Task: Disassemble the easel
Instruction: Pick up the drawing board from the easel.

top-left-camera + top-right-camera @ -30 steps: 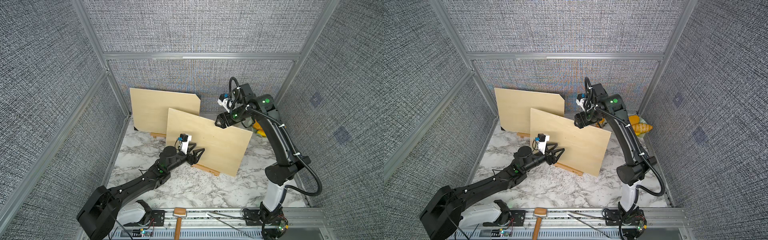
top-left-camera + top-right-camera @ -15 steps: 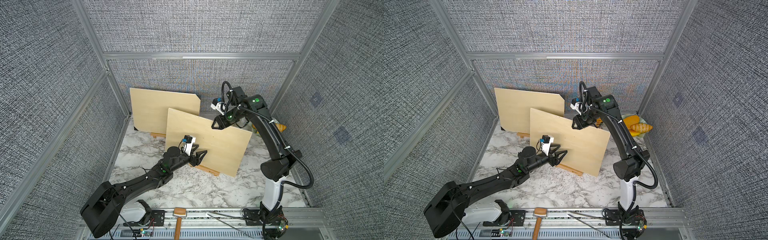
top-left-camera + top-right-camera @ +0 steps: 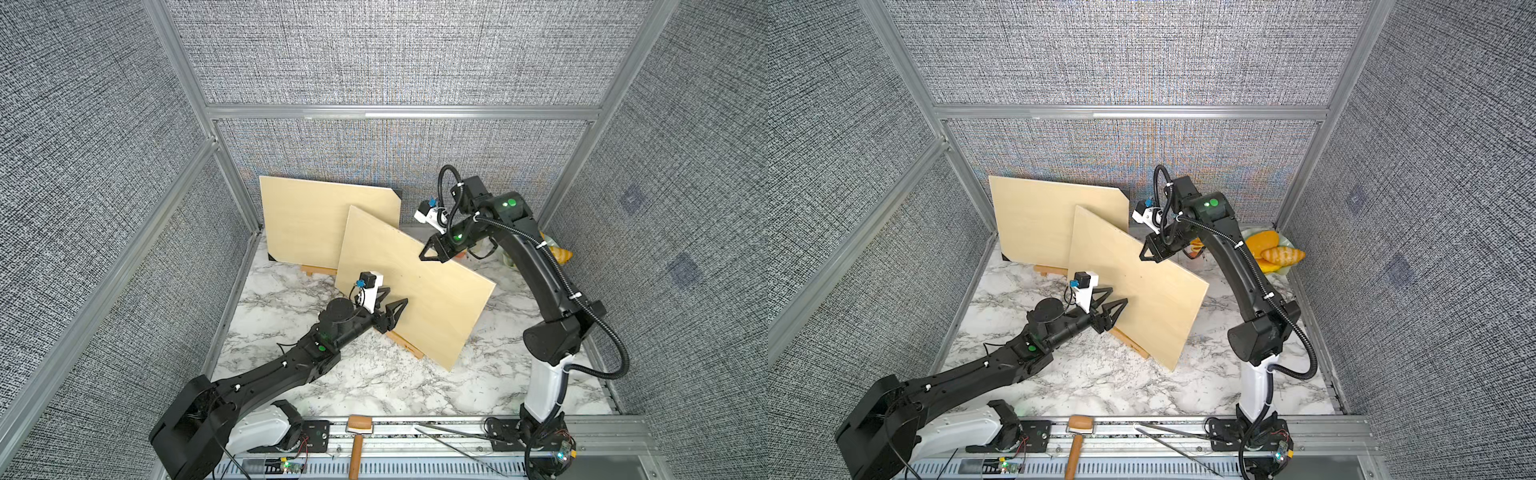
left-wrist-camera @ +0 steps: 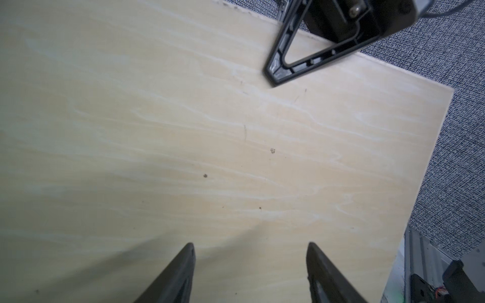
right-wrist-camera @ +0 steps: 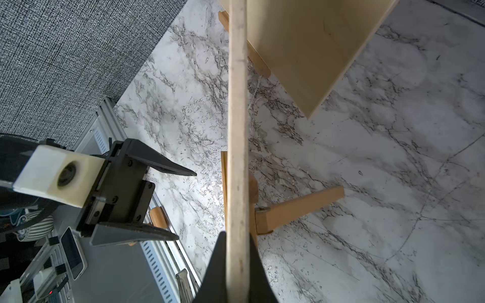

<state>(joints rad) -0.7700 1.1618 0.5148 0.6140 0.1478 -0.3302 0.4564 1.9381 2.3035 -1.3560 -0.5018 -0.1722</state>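
Observation:
The easel is a small wooden stand; its ledge and rear leg carry a pale plywood board standing tilted mid-table, seen in both top views. My right gripper is shut on that board's top edge, one finger on each face. My left gripper is open in front of the board's face near its lower left, with nothing between its fingers. The right wrist view shows the left gripper standing clear of the board.
A second plywood board with black corners leans at the back wall on another wooden ledge. Yellow plush items lie at the back right. A hammer and long metal tweezers rest on the front rail.
My right gripper came down to the front board's top edge and shut on it. The left arm stayed about where it was in front of the board's face, still open.

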